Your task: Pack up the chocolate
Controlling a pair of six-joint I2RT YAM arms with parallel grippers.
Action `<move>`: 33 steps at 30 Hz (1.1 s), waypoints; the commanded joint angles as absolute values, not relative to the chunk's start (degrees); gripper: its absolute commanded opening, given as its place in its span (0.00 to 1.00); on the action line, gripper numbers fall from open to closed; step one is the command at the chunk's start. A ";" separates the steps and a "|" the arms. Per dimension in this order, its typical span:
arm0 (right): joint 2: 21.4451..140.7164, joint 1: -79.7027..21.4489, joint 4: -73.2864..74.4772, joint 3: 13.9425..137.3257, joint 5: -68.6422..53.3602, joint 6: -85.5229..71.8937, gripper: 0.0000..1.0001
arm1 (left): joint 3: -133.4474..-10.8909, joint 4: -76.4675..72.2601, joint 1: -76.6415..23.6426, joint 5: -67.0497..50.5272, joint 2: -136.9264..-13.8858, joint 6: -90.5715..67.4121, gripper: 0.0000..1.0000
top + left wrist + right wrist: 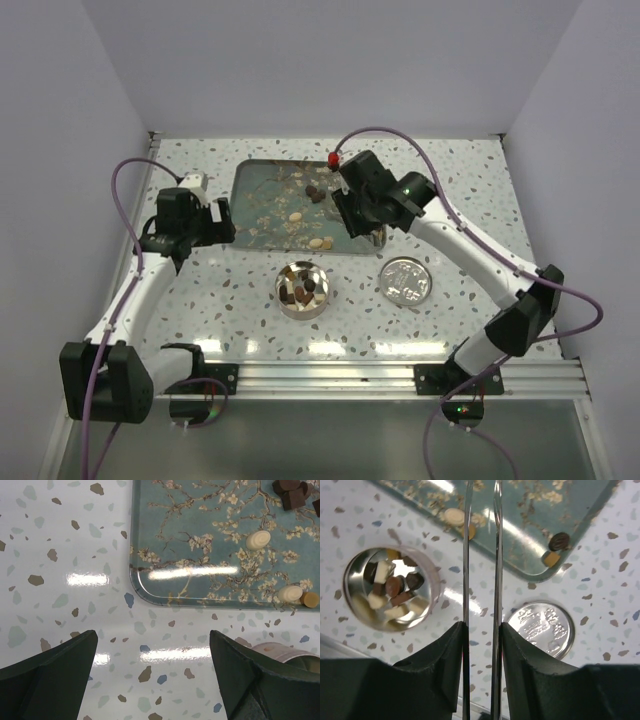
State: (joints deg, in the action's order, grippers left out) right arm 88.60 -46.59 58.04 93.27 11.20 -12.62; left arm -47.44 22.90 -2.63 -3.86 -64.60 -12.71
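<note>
Right wrist view: the chocolate (390, 592) is partly packed. A heap of dark, tan and cream pieces lies inside the open round tin (434, 565) at the left of the frame. Other pieces lie loose on the blossom-print tray (580, 510) along the top, among them a dark round piece (559, 541) touching a caramel one (550, 558) against the tray's rim. In the left wrist view, two cream pieces (258, 539) and a dark cluster (292, 492) lie on the right side of the tray.

The right gripper (481, 630) has its fingers set narrow on metal tweezers (466, 580). The two thin blades run up out of the frame, so I cannot tell whether the tips pinch anything. The left gripper (152, 635) hangs with its fingers spread wide and empty, over the desk (60, 555) just below the tray's lower left corner.

The likely trouble:
- A smooth rounded piece may squirt out from the thin blades.
- A piece may drop onto the speckled desk between tray and tin, where it would be hard to pick out among the flecks.
- Pieces pressed against the rim leave little room for a blade.
- A low pass may knock the tin.

The tin's lid (542, 630), at the lower right, bears an embossed pattern. No brand, label or writing can be read anywhere.
</note>
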 commanded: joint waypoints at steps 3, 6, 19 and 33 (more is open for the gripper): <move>94.30 -39.48 52.30 98.26 11.69 -6.33 0.38 | -50.62 21.53 -2.20 -2.99 -65.13 -10.99 1.00; 97.81 -37.10 50.80 98.79 11.51 -4.84 0.39 | -51.15 22.06 -2.20 -2.38 -65.04 -10.46 1.00; 105.38 -33.14 46.94 100.20 10.20 -0.97 0.43 | -48.25 21.53 -2.20 -1.76 -64.25 -11.60 1.00; 109.60 -31.73 45.70 101.25 7.91 -0.35 0.44 | -49.04 21.71 -2.20 -0.70 -64.77 -12.22 1.00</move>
